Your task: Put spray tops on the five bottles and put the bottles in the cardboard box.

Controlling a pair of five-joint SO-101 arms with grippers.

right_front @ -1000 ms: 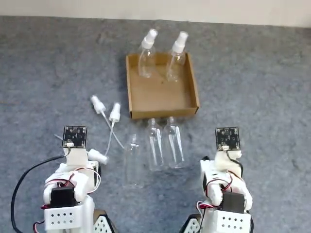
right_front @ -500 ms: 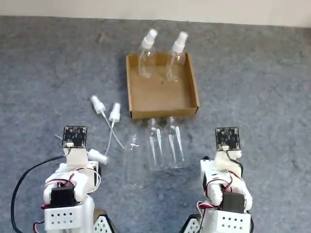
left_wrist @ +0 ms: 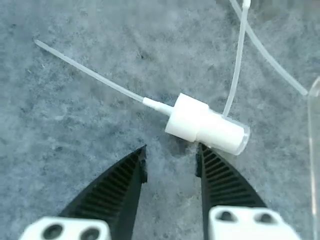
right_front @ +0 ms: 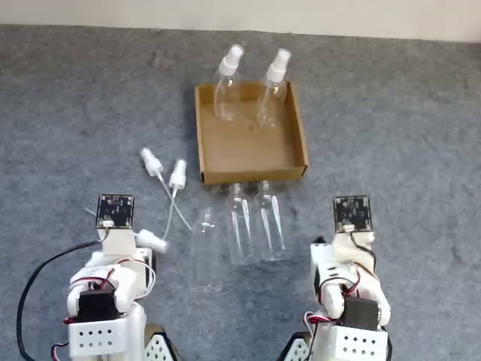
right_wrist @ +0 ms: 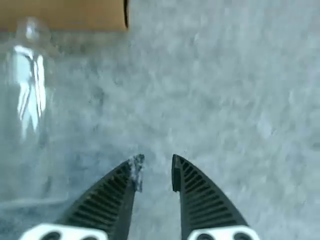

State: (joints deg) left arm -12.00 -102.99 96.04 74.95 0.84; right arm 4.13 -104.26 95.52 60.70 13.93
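Two clear bottles with white spray tops (right_front: 227, 81) (right_front: 273, 84) lean on the far wall of the cardboard box (right_front: 299, 143). Three uncapped clear bottles (right_front: 207, 248) (right_front: 240, 223) (right_front: 270, 219) lie side by side just in front of the box. Two loose spray tops (right_front: 151, 161) (right_front: 177, 174) lie left of the box. A third spray top (left_wrist: 206, 128) lies just beyond the tips of my open left gripper (left_wrist: 171, 153), not between them. My right gripper (right_wrist: 156, 164) is open a little over bare carpet, beside the rightmost lying bottle (right_wrist: 30, 100).
Grey carpet covers the table. The left arm (right_front: 105, 297) and right arm (right_front: 349, 297) sit at the near edge. The spray tops' thin tubes (left_wrist: 90, 75) trail across the carpet. A corner of the box (right_wrist: 65, 15) lies beyond the right gripper.
The right arm's gripper has shifted very slightly. The bottles, the spray tops and the left arm have stayed put.
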